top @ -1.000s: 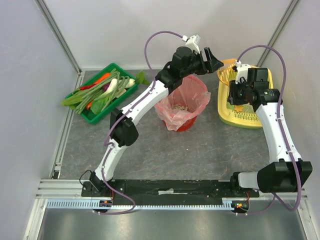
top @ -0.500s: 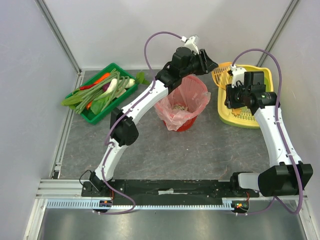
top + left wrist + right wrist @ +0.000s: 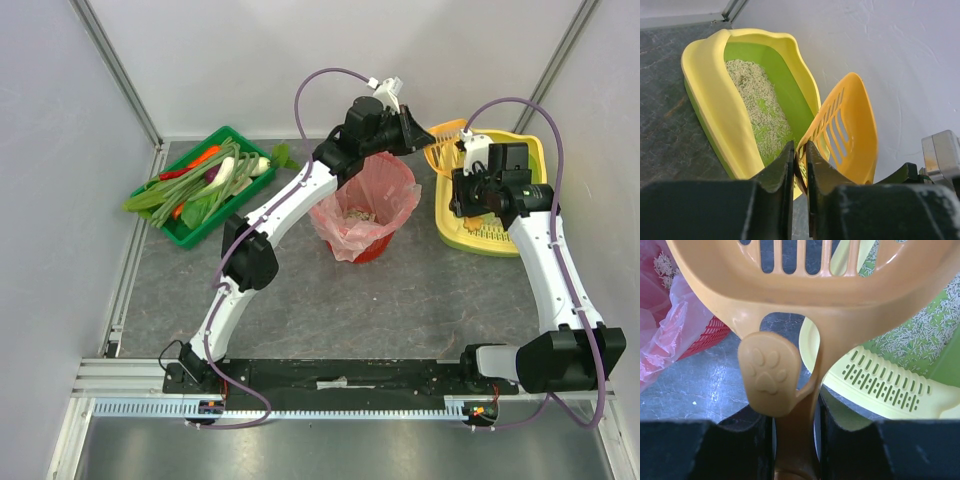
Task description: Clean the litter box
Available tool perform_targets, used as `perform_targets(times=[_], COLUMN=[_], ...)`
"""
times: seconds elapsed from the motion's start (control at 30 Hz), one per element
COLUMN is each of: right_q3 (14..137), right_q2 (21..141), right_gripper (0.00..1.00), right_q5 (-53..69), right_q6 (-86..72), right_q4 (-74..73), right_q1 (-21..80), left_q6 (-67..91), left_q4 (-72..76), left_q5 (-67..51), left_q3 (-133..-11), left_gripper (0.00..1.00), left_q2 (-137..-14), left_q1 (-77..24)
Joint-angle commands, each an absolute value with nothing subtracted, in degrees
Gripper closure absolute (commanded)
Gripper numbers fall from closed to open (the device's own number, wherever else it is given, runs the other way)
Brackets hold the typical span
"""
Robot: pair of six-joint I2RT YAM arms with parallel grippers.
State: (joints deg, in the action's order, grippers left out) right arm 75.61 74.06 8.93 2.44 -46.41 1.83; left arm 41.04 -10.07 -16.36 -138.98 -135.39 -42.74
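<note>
White walls close in the grey table [image 3: 420,290] on three sides; bare surface runs between the arm bases and the things. One litter box [image 3: 490,238] sits in the far right corner, near the wall. One orange scoop [image 3: 442,150] hangs over its left rim. The right gripper [image 3: 795,425] clamps its handle, and the left gripper [image 3: 800,160] pinches its edge, jaws almost together. One red basket [image 3: 385,245] stands just left of the box, and one green tray [image 3: 190,232] lies well apart.

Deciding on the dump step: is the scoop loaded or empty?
Empty, as far as visible: in the left wrist view the scoop bowl is bare, its slots clear, nothing lying in it.
</note>
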Motion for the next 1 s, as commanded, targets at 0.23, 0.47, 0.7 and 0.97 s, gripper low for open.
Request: perform_targets(times=[0.23, 0.47, 0.7, 0.97], right_q3=[71.64, 70.22, 70.48, 71.90], right_q2=[70.76, 68.56, 67.85, 66.80], right_gripper=[0.76, 0.50, 0.40, 0.31], right_q5=[7.91, 7.21, 6.95, 2.47], right_q6=[0.61, 1.14, 1.23, 3.86], right_q4=[-43.24, -43.24, -42.80, -43.07], right_q1=[2.11, 2.20, 2.46, 4.13], left_q6=[46.93, 48.51, 47.20, 47.20], left_q4=[-10.19, -14.93, -17.66, -18.98], left_q5=[-18.46, -15.21, -12.84, -11.87], left_q3=[-139.13, -139.92, -141.59, -141.59], left_gripper=[0.98, 0.98, 0.98, 0.98], left_q2=[-134.74, -134.12, -133.95, -133.59], left_q1=[-41.75, -41.13, -41.04, -40.87])
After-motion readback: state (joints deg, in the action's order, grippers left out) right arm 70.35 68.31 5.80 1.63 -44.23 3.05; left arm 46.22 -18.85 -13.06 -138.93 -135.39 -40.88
